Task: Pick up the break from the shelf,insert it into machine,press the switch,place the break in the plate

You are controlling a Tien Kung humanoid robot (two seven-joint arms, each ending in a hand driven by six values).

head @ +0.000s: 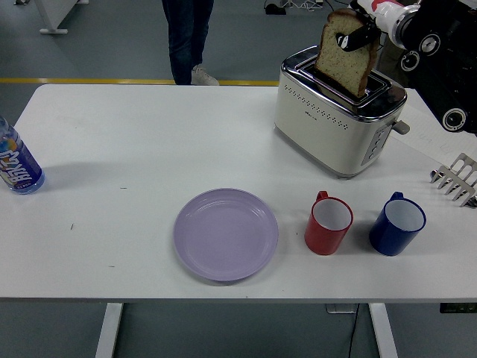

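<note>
On the white table (pixel 134 149), right hand (pixel 361 33) holds bread (pixel 341 60) over toaster (pixel 335 119).

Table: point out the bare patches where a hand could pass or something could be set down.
Widest free stretch: between the bottle at the left edge, the purple plate and the toaster. Near edge left of the plate is also bare. Crowded: front right, where red mug, blue mug and rack cluster below the toaster.
</note>
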